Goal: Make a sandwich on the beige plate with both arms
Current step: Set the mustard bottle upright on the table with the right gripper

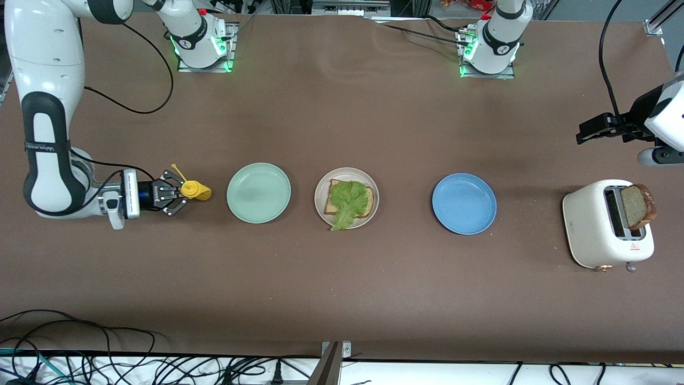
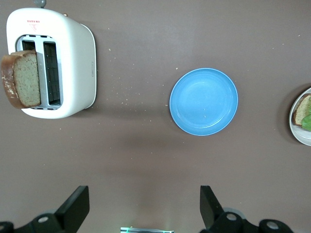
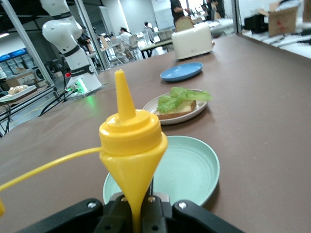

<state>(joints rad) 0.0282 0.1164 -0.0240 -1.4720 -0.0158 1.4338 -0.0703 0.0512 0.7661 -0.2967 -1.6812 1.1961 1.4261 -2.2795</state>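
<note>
On the beige plate [image 1: 346, 198], at the centre of the front view, one bread slice [image 1: 337, 200] is seen with a lettuce leaf [image 1: 350, 203] laid on it; no top slice has been added yet. The second slice [image 1: 638, 206] is seen standing up out of the toaster [image 1: 606, 223] at the lower right of the frame. A mint plate [image 1: 258, 192] and a blue plate [image 1: 464, 203] lie bare on either side of the beige one.

The right gripper [image 1: 176, 195], at the middle left of the frame, is shut on the yellow bottle [image 1: 196, 190], which is held by its squeezed body with the nozzle pointing up. The left gripper [image 1: 590, 128], at the upper right edge, is held above the table near the toaster with its fingers [image 2: 75, 206] spread fully wide and nothing between them.

The step in hand is judged to be the setting down of the yellow bottle on the table, left of the mint plate. For this, the bottle would have to be lowered to the table and let go. To fetch the top slice, the left gripper would have to be lowered over the toaster slot and shut on the bread's exposed edge, which may well crumble if pinched hard.
</note>
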